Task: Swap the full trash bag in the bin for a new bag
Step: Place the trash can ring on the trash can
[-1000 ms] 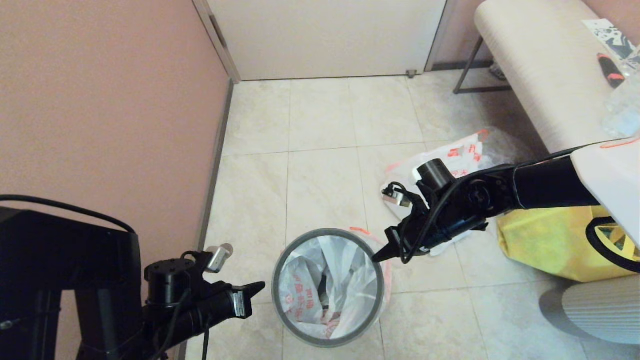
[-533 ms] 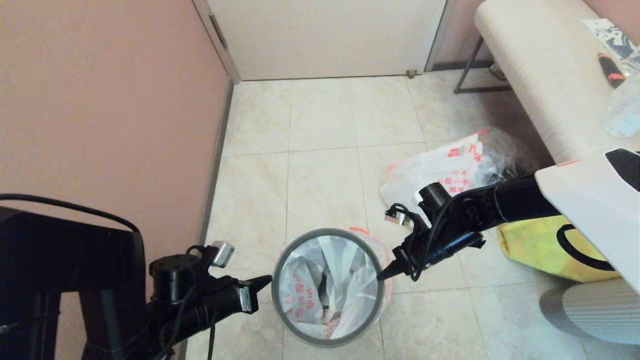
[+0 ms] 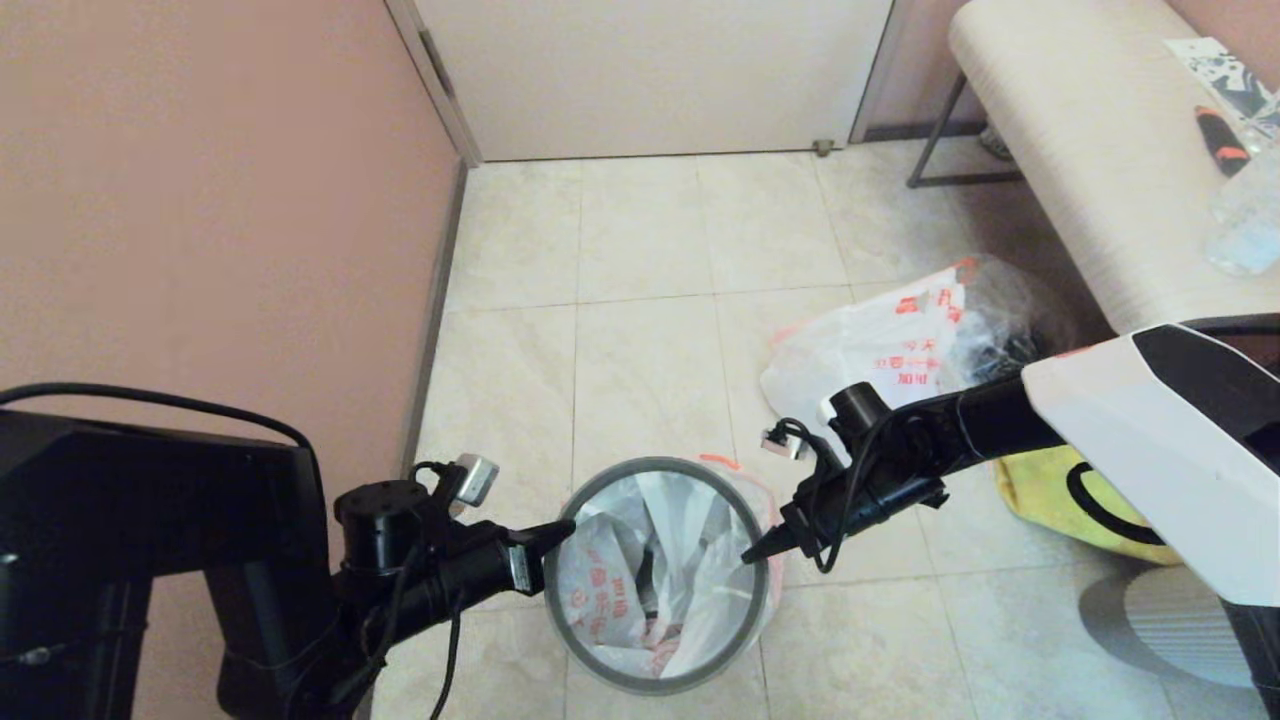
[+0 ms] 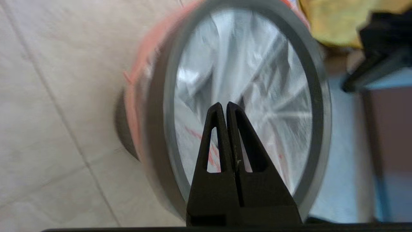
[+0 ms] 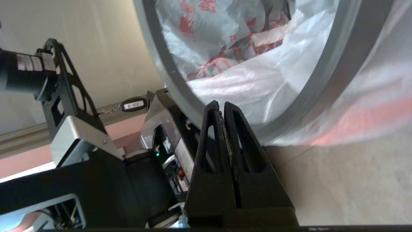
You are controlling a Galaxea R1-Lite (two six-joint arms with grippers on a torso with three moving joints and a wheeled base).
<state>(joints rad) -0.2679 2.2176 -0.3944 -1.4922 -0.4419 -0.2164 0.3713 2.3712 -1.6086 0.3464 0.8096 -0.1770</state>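
While both my left gripper (image 3: 560, 527) and right gripper (image 3: 752, 551) were pinched empty at opposite sides of the small round bin's grey hoop rim (image 3: 655, 682), the lumpy white red-lettered bag (image 3: 620, 590) sat inside; next, I judged, opening to grasp its edges

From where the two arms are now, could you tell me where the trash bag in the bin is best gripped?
Probably at the orange-red trimmed edge of the trash bag, folded over the far side of the bin's grey hoop. That is loose plastic outside the rim. The shut right gripper is nearer; come from above and outside. The shut left gripper sits opposite.
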